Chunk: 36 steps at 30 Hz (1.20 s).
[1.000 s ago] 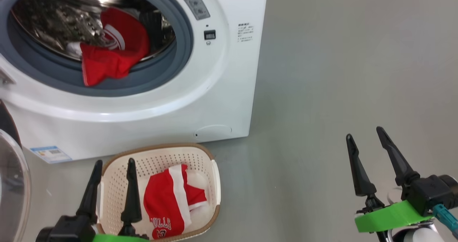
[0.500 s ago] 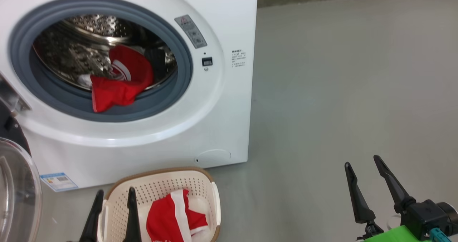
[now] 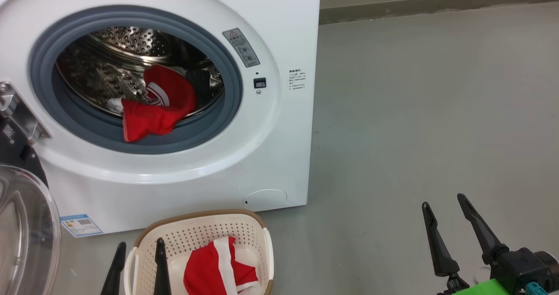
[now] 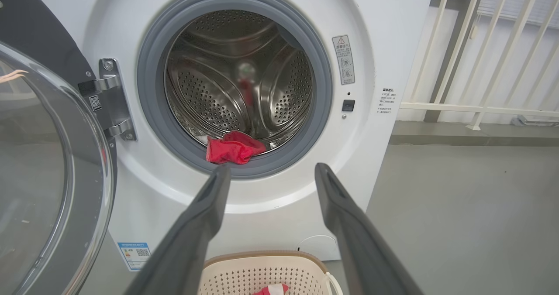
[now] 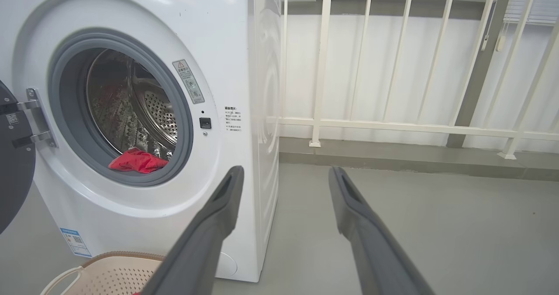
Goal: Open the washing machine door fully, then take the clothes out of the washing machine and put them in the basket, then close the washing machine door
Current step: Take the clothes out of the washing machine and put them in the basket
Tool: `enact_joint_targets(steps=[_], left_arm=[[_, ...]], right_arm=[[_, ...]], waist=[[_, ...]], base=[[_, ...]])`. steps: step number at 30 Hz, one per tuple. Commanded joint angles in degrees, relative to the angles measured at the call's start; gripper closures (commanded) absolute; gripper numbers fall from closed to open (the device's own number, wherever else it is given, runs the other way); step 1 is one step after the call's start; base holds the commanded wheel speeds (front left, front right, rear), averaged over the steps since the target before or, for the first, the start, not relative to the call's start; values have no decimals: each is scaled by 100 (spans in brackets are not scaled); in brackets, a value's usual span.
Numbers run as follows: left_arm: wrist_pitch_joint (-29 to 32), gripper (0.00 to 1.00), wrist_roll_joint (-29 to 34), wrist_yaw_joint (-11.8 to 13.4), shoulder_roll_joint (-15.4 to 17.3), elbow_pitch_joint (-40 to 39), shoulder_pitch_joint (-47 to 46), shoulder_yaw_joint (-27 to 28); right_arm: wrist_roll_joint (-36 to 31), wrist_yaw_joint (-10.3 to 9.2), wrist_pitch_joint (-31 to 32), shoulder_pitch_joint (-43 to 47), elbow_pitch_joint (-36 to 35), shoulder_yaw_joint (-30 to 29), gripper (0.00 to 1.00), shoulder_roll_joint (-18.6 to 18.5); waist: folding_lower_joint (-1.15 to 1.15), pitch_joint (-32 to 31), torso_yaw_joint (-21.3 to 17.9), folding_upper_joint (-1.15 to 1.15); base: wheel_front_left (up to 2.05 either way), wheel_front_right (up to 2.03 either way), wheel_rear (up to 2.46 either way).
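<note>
A bright red jersey garment (image 3: 155,109) with white trim drapes from the steel drum (image 3: 122,46) over the grey rubber ring (image 3: 87,131) of the big white washing machine (image 3: 284,155), whose round glass door (image 3: 26,229) stands open at left. A second red garment (image 3: 214,271) sits in the cream perforated plastic basket (image 3: 196,215) before it. The left claw (image 3: 139,243), spread and empty, hovers at the basket; the right claw (image 3: 443,201), also spread, is over the grey floor (image 3: 415,111).
</note>
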Motion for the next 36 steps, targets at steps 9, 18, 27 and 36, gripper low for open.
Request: enact_joint_targets(steps=[9,18,27,36], left_arm=[[-33,0,-64,74,12,-78,-98,125],[-33,0,-26,23,55,-61,-273,112],[-33,0,-40,-21,155,-136,-778,212],[-1,0,-134,-29,199,-187,-1235,251]], right_arm=[[43,36,-36,-109,-136,99,0,-70],[130,36,-36,-211,-180,136,0,-70],[186,36,-36,-539,-251,162,0,-70],[197,36,-36,-799,-263,116,0,-70]], waist=[[0,70,-2,0],[0,412,27,0],[0,1197,-1,0],[0,1855,-62,0]], base=[[0,0,0],[0,0,0],[0,0,0],[0,0,0]])
